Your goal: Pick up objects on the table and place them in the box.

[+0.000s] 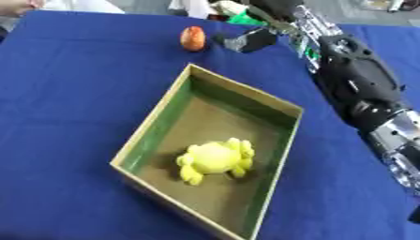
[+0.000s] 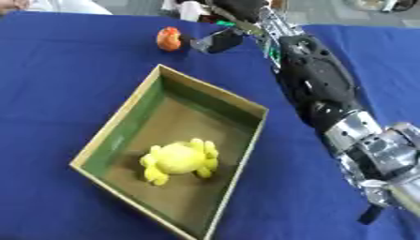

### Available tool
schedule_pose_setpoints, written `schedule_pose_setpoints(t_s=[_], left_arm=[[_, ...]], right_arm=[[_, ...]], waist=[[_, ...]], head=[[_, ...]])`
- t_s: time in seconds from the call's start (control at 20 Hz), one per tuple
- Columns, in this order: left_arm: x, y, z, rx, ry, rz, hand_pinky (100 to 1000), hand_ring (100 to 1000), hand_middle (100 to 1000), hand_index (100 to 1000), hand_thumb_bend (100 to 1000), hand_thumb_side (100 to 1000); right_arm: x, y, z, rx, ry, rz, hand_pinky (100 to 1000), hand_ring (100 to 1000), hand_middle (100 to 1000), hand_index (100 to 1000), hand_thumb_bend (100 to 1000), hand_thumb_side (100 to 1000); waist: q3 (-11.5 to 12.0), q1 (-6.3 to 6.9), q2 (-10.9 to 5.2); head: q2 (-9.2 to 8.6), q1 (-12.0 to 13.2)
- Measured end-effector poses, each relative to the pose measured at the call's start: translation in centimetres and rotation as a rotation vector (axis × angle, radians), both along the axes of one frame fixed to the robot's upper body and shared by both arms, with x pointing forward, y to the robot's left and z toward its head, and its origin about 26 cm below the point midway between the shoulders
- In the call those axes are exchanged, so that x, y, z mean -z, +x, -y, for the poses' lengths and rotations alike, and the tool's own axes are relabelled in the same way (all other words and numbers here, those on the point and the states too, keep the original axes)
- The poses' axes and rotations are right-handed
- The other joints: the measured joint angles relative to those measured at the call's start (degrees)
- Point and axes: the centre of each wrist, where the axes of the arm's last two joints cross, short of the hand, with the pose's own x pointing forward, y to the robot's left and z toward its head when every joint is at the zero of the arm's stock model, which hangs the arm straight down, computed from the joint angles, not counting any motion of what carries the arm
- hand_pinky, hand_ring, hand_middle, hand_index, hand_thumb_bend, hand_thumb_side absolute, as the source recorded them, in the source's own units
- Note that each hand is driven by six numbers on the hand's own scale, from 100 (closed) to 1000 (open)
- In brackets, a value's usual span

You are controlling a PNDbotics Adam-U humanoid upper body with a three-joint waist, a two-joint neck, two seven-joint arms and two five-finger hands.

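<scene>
Right hand [image 1: 250, 40] reaches, fingers spread, just beside orange object [image 1: 193, 38].

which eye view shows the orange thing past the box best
The left eye view: the orange object sits whole there, with blue cloth between it and the right hand. The right eye view shows it whole too, but closer to the hand.

You've got a matt blue cloth [image 1: 74, 93] covering the table, smooth. On it, the box [image 1: 279, 108] looks like plain cardboard, tan floor, dull green inner walls. Inside the box, the yellow toy [image 1: 215, 158] looks soft, matt. Right of the box, your right arm [image 2: 316, 77] is black plastic, slightly glossy, silver metal joints.
</scene>
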Motion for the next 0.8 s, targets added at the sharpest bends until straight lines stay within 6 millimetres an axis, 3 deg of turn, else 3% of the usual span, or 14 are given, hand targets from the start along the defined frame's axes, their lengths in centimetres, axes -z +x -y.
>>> schedule_pose_setpoints(t_s=[0.3,0.8], left_arm=[[-4.5,0.9,-0.5,-0.045,0.177,0.092,705,782,801,843,376,776],[-10.7,4.5,-1.6,-0.218,0.514,0.087,730,796,807,869,431,758]], right_arm=[[-1.6,-0.9,0.0,-0.01,0.077,0.054,773,785,801,841,341,699],[-4.7,-2.6,0.6,-0.016,0.213,0.159,768,785,804,845,345,643]], waist=[[-0.4,1.05,0.0],[-1.85,1.1,0.34]], head=[[0.0,0.63],[0.0,2.07]])
